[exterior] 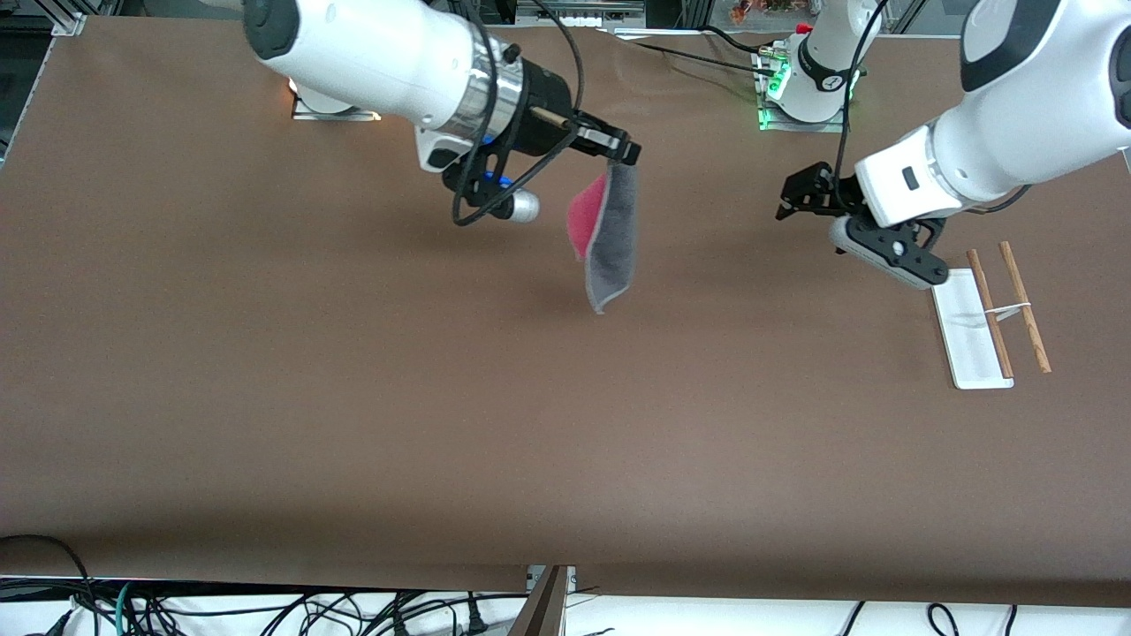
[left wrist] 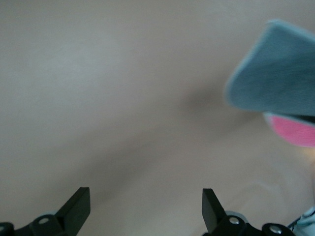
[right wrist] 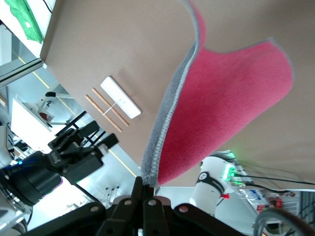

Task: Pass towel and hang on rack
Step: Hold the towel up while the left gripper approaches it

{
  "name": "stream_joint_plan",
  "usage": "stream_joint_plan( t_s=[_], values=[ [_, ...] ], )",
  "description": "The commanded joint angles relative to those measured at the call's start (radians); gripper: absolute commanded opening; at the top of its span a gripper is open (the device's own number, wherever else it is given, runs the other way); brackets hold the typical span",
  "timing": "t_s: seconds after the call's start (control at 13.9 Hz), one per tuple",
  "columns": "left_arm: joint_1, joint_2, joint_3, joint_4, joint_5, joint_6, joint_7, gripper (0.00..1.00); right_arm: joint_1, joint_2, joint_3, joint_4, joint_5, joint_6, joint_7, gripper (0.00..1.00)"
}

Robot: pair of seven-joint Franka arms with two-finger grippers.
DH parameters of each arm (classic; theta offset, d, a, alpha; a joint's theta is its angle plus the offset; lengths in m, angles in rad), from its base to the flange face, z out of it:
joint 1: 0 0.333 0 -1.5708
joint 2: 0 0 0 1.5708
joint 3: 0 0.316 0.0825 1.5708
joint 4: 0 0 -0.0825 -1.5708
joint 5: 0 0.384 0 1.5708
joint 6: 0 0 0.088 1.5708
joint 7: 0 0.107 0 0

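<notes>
Right gripper [exterior: 626, 152], upper centre of front view: clenched on top corner of towel [exterior: 610, 238]; soft microfibre, pink-red face, grey back, hanging folded above table [exterior: 353, 397]. Left gripper [exterior: 789, 196], upper right: fingers spread, empty, moving. Rack [exterior: 990, 322], right edge: white plate, two thin wooden rods, bare. Lift done; pass and hanging outstanding.

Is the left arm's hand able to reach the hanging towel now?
Probably yes. The left hand is open over bare table, facing the towel, which hangs in the air from the shut right hand. Nothing stands between them.
</notes>
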Motion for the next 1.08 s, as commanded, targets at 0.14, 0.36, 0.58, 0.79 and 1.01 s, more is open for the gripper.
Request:
stream_joint_plan(
  t_s=[0.14, 0.36, 0.58, 0.79, 1.01],
  values=[
    [0.025, 0.094, 0.004, 0.029, -0.18, 0.045, 0.273, 1.0, 0.0, 0.015, -0.005, 0.019, 0.017, 0.017, 0.023, 0.0],
    [0.05, 0.145, 0.006, 0.032, -0.259, 0.061, 0.342, 1.0, 0.0, 0.016, -0.005, 0.019, 0.017, 0.017, 0.024, 0.0],
    [0.041, 0.142, -0.002, 0.008, -0.3, 0.034, 0.379, 1.0, 0.0, 0.016, -0.005, 0.019, 0.017, 0.017, 0.024, 0.0],
    [0.025, 0.151, -0.022, -0.041, -0.346, 0.022, 0.595, 1.0, 0.0, 0.016, -0.003, 0.019, 0.017, 0.017, 0.024, 0.0],
    [0.041, 0.141, -0.02, -0.107, -0.483, 0.028, 0.755, 1.0, 0.0, 0.016, -0.005, 0.019, 0.017, 0.017, 0.023, 0.0]
  ],
)
